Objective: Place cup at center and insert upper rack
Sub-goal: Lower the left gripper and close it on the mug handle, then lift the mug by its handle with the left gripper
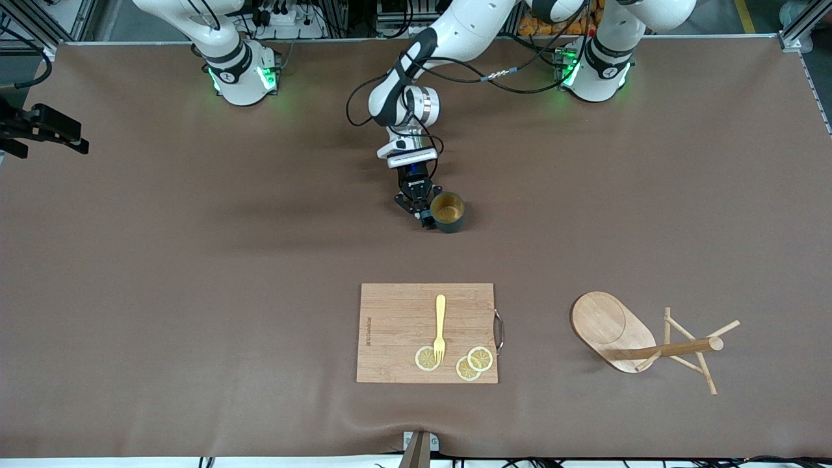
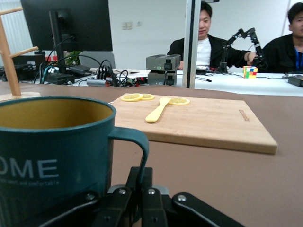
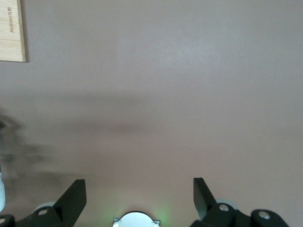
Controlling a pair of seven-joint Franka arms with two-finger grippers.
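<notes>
The left claw [image 1: 426, 213] is clamped on the handle of the cup [image 1: 448, 211], upright mid-worktop, while the upper rack [image 1: 640, 342] stands upright toward the left arm's end, nearer the front camera, and the right claw [image 3: 137, 196] waits spread.

My table [image 1: 195, 260] wears a brown cover and bears the cup [image 1: 448, 212] upright near its middle, the cutting board [image 1: 390, 325] nearer the front camera (fork and lemon slices ride on it), and the upper rack [image 1: 643, 341] standing upright toward my left arm's end.
</notes>
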